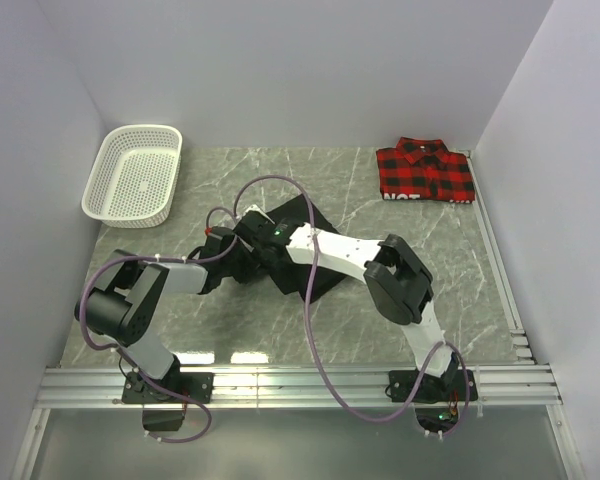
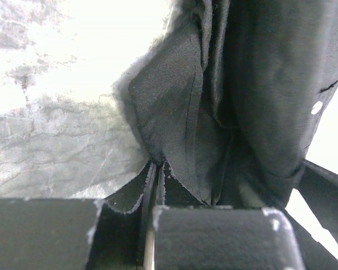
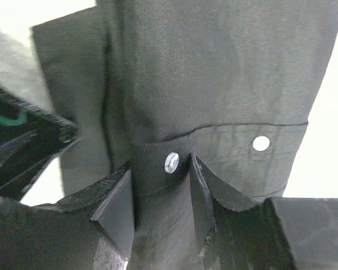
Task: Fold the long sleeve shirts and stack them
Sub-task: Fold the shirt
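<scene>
Risk: left gripper (image 2: 149,214), clamped on black shirt (image 1: 298,212) mid-table, could drag the fold apart, since right gripper (image 3: 160,169) stands open astride the placket; plaid shirt (image 1: 425,170) sits at 1 o'clock.

The basket (image 1: 140,128) sits at the far-left corner of the table (image 1: 460,260); a folded shirt (image 1: 425,170) lies at the far-right corner. The other shirt (image 1: 300,213) lies at table centre. My left gripper (image 1: 220,235) and my right gripper (image 1: 255,232) sit side by side at its left end.
</scene>
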